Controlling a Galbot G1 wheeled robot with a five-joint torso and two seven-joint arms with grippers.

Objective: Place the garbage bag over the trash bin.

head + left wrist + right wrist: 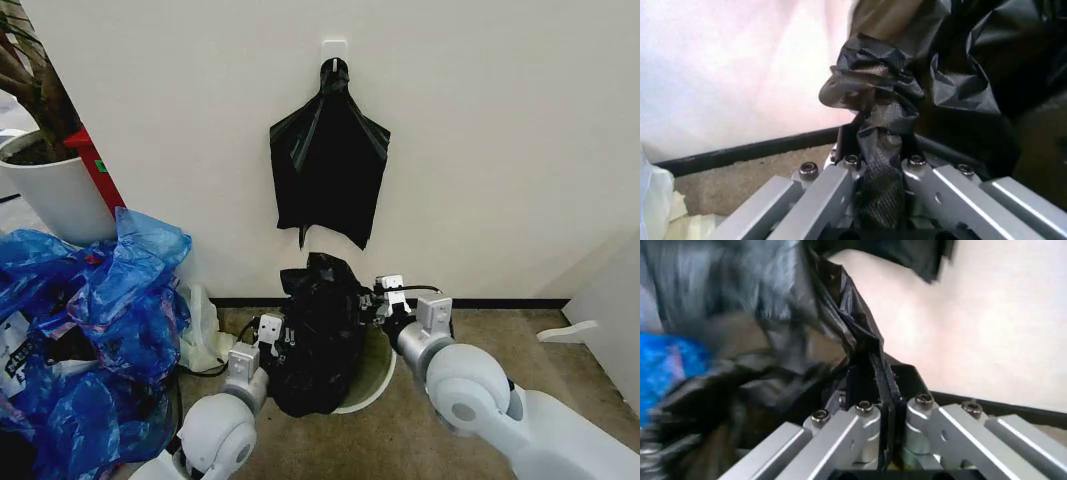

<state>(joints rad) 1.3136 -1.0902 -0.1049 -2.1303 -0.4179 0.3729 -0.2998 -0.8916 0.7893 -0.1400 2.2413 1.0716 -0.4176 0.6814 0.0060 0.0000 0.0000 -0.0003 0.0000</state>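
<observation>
Two grippers on one bag. From the head view: garbage bag [318, 335] bunched over the trash bin [372, 388] on the floor by the wall, only a sliver of white rim bare on the right side. Left gripper [270, 331] at the bag's left flank, right gripper [385, 296] at its upper right, both pressed into the film. Flat black bag [328, 160] hanging on the wall above, blue plastic bags [95, 320] heaped at left, white plant pot [50, 185] behind them.

From the left wrist view: left gripper [879, 162] closed tight on a twisted rope of film, crumpled knot of it bulging just past the tips. Not legible from the head.

From the right wrist view: right gripper [875, 399] clamped on a thin flat fold, film stretched taut away from it.

Judgement for the step: spread the two holds apart to open the mouth wide, keep tension even, lower together past the rolled rim; thin film likely to slip or tear if pulled hard on one side.
</observation>
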